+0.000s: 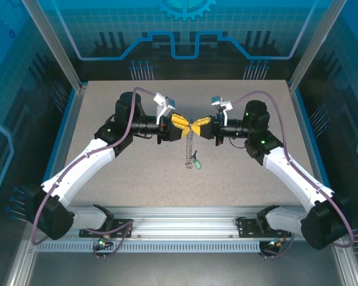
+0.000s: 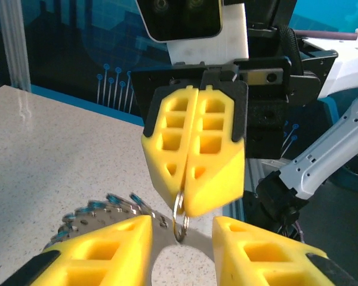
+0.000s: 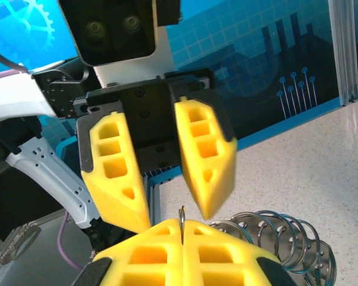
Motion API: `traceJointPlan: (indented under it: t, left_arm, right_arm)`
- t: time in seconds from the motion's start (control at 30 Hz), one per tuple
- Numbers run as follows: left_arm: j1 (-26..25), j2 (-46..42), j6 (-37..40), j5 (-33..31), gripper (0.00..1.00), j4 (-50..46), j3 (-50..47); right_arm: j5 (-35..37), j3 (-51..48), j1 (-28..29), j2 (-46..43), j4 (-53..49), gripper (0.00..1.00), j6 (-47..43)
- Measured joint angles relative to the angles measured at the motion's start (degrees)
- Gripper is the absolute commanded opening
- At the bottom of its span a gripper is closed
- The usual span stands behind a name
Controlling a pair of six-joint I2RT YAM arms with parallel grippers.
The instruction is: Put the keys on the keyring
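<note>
My left gripper (image 3: 172, 213) stands partly open over mid-table, yellow fingers apart and holding nothing, tip to tip with my right gripper (image 2: 185, 202). Between the two, the keyring (image 3: 274, 238), a string of silvery links, hangs down from the fingertips. The key (image 1: 195, 161) with its green tag sits at the lower end of that string, and whether it is joined on I cannot tell. My right gripper is closed tight, pinching the keyring by its top ring (image 2: 180, 215) between the fingertips.
</note>
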Motion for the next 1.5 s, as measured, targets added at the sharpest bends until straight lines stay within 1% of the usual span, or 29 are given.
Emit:
traceJointPlan:
  t: [0.17, 0.3, 0.63, 0.87, 1.07, 1.5]
  left_arm:
    - [0.2, -4.9, -4.7, -0.9, 0.35, 6.1, -6.1]
    - [0.5, -6.0, -10.3, -1.7, 0.35, 13.5, -11.1]
    - [0.7, -2.9, -24.7, -2.1, 0.34, 33.1, -16.0]
    - [0.7, 0.9, -31.8, -2.1, 0.33, 42.8, -16.3]
    - [0.7, 2.8, -35.3, -2.1, 0.29, 47.8, -16.3]
    - [-0.2, 5.6, -37.7, -1.6, 0.25, 51.6, -16.3]
  right_arm:
    - [0.0, -0.4, -0.3, -0.2, 1.6, 0.00, 1.1]
    - [0.0, -0.7, -0.5, -0.3, 3.8, 0.00, 2.4]
    - [0.7, -2.4, -0.5, -0.5, 8.3, 0.00, 6.1]
    - [1.5, -2.5, -0.5, -0.5, 9.7, 0.00, 7.0]
    - [1.7, -2.6, -0.5, -0.5, 10.2, 0.00, 7.4]
    - [2.8, -2.7, -0.5, -0.4, 10.4, 0.00, 7.4]
